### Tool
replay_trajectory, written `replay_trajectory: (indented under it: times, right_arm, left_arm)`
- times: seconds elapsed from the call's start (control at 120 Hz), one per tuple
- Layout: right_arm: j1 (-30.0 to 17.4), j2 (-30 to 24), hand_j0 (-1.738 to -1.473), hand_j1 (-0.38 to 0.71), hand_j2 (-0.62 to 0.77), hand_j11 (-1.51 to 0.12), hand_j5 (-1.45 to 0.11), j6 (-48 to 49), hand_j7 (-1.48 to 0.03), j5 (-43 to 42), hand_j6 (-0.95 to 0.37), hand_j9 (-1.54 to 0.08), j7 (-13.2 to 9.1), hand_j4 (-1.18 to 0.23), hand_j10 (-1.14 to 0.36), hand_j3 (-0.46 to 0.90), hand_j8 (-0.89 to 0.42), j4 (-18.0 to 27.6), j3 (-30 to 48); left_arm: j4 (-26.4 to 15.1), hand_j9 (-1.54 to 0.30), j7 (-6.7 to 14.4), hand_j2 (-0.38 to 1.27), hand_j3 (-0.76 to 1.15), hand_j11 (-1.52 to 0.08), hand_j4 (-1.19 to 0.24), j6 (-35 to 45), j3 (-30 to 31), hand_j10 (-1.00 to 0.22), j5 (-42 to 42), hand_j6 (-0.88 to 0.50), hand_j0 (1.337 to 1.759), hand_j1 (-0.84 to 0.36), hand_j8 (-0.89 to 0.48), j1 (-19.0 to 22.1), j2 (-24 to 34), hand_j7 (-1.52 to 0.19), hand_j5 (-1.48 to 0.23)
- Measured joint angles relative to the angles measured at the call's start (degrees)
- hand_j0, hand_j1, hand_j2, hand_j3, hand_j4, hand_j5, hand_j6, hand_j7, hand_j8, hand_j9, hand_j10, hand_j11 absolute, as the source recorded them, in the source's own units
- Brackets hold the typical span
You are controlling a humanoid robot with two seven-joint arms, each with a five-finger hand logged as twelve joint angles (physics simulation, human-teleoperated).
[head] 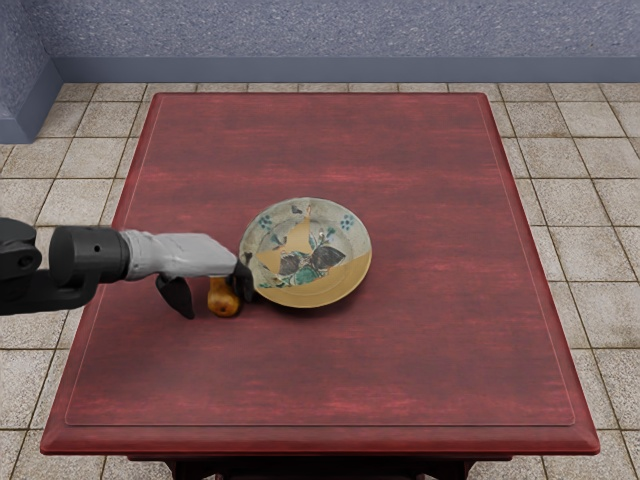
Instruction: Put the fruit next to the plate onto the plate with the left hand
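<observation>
Left arm (90,258): enters from the left edge, black upper segment, grey forearm, lying low across the surface's (450,330) left side and reaching toward the centre.

Left robot hand (205,266): grey back, black digits, palm down, poised over the fruit (224,301). Digits are apart and straddle the fruit. Thumb (180,297) points down on the fruit's left, with a sliver of bare wood showing between them. Fingers (242,283) come down on the fruit's right, squeezed in between fruit and plate (352,278). Cannot tell if the fingers touch the fruit. No clamp seen.

Fruit: small, orange-brown, pear-like, narrow end up under the palm. Sits on the surface just beside the plate's lower-left rim, not on the plate.

Plate: round, shallow, yellow-ochre rim, pale centre with a dark leaf-and-flower pattern. Sits near the middle of the surface, slightly left of centre. Nothing on it.

Surface: dark red wood, rectangular.

Surround: beige tiled floor (610,300) on all sides, grey-blue wall (350,30) along the top.
</observation>
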Motion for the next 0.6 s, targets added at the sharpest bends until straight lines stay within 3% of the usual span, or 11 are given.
replay_trajectory:
  times: [0.192, 0.6]
  right_arm:
    - [0.0, 0.0, -1.658, -0.32, 0.00, -0.03, -0.03, 0.0, -0.03, 0.0, -0.02, -0.03, 0.0, -0.02, -0.02, 0.00, -0.02, 0.0, 0.0]
    - [0.0, 0.0, -1.658, -0.32, 0.00, -0.03, -0.03, 0.0, -0.03, 0.0, -0.02, -0.03, 0.0, -0.02, -0.02, 0.00, -0.02, 0.0, 0.0]
  left_arm:
    - [0.2, -0.60, 0.0, 0.10, 0.00, -0.60, -0.48, 0.0, 0.1, -0.47, 0.1, -0.52, 1.658, -0.20, -0.57, 0.4, -0.1, -0.58, -0.58]
    - [2.2, -0.61, 0.0, 0.10, 0.00, -0.61, -0.48, 0.2, 0.3, -0.47, 5.2, -0.48, 1.658, -0.21, -0.49, 0.5, -1.2, -0.61, -0.61]
